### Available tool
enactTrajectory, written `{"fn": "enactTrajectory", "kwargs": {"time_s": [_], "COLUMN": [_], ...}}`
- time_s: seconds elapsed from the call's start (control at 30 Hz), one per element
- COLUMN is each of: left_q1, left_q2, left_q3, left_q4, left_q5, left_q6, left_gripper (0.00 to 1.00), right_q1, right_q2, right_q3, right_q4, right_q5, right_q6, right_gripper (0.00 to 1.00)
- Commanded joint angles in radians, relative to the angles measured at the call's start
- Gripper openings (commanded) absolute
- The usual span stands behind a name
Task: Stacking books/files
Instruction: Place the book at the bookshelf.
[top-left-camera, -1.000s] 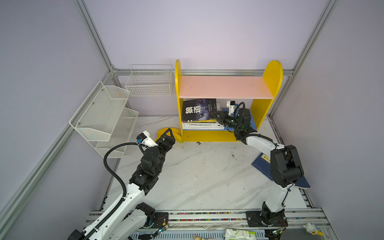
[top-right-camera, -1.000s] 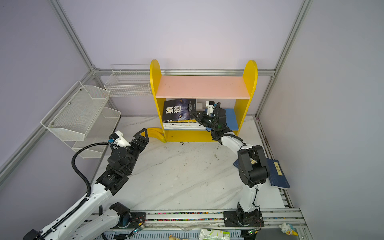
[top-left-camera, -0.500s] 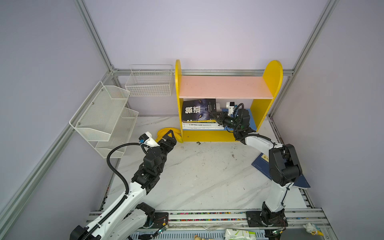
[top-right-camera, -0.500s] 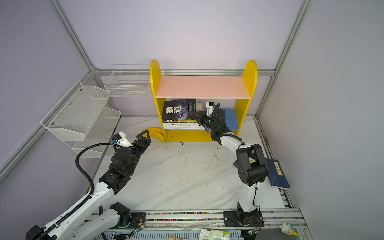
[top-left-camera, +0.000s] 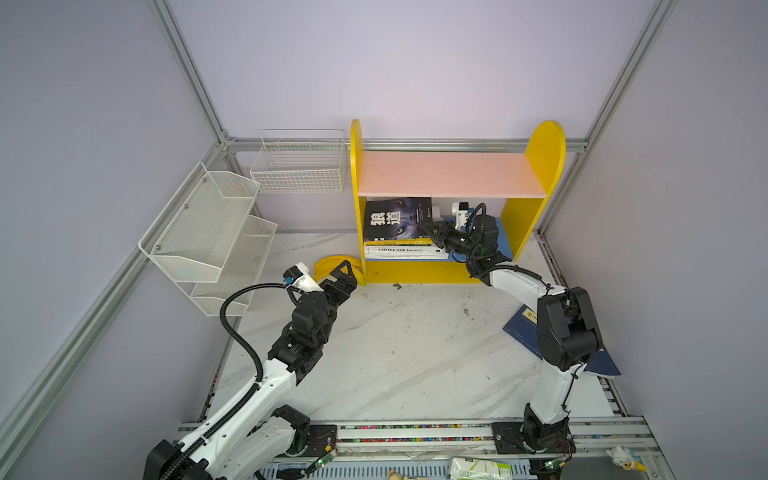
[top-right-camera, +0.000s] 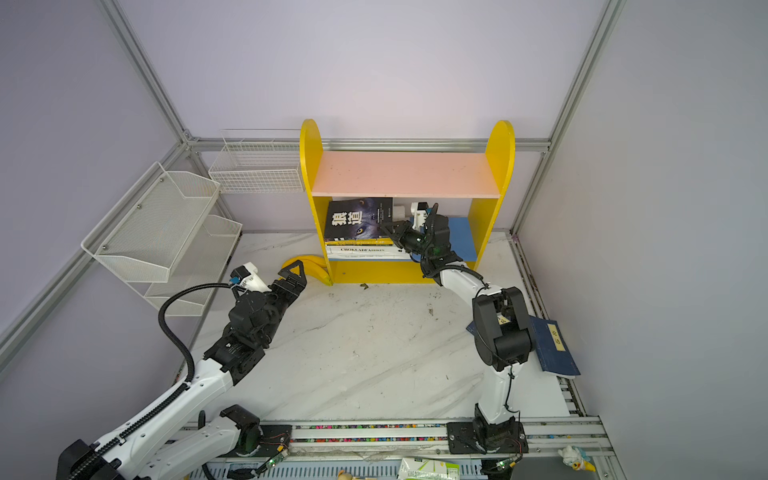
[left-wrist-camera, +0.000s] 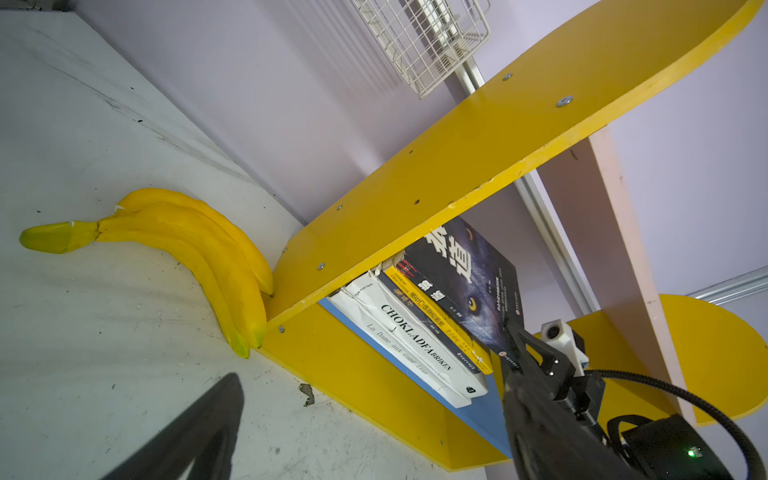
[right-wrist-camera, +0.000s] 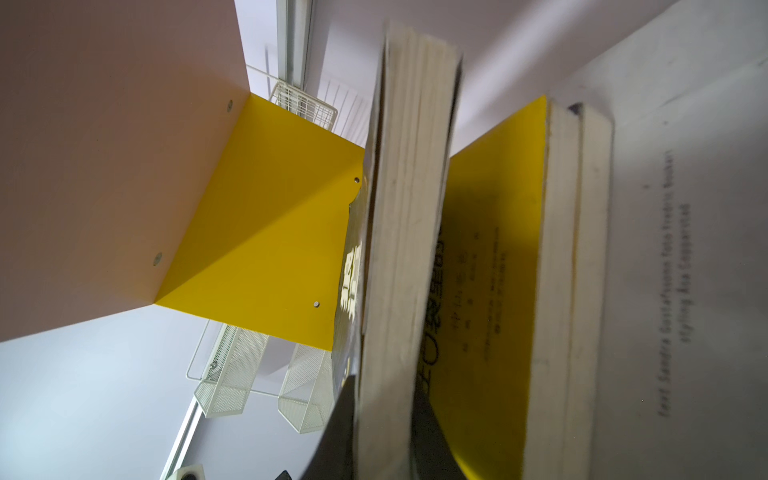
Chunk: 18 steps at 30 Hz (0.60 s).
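A stack of books lies on the blue lower board of the yellow shelf (top-left-camera: 515, 232). White books (top-left-camera: 399, 251) (left-wrist-camera: 407, 353) are at the bottom, with a yellow book (left-wrist-camera: 436, 320) (right-wrist-camera: 490, 270) on them. The black wolf-eyed book (top-left-camera: 395, 218) (top-right-camera: 357, 218) (left-wrist-camera: 469, 282) is on top, its right edge raised off the yellow one. My right gripper (top-left-camera: 432, 230) (top-right-camera: 390, 228) (right-wrist-camera: 384, 424) is shut on that raised edge, one finger above and one below. My left gripper (top-left-camera: 343, 272) (top-right-camera: 293, 276) (left-wrist-camera: 374, 436) hangs open and empty over the table beside the shelf's left foot. A navy book (top-left-camera: 523, 328) (top-right-camera: 555, 345) lies on the table, partly hidden by the right arm.
Yellow bananas (top-left-camera: 332, 264) (left-wrist-camera: 187, 249) lie against the shelf's left side panel, just beyond the left gripper. A white mesh rack (top-left-camera: 208, 224) and a wire basket (top-left-camera: 299, 166) hang on the left and back walls. The pink top board (top-left-camera: 449, 174) overhangs the books closely.
The left arm has drifted slightly to the right with its jaws still open. The right gripper and the black book stand about where they were.
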Motion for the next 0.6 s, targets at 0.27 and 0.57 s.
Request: {"fn": "enactTrajectory", "kwargs": {"time_s": [0.27,0.57], "left_q1": [0.006,0.007], "left_q2": [0.037,0.123], "left_q3": [0.027,0.11], "left_q4": [0.043,0.069], "left_q5": [0.02,0.035], "left_q6": [0.046,0.11], "left_gripper": [0.99,0.99], "right_q1": [0.013,0.041], "right_q2": [0.007,0.003], "right_q3": [0.1,0.127], "right_q4": [-0.215,-0.295], "right_q5": [0.067,0.108], "right_q6": [-0.163,-0.224], "right_gripper": [0.22,0.22]}}
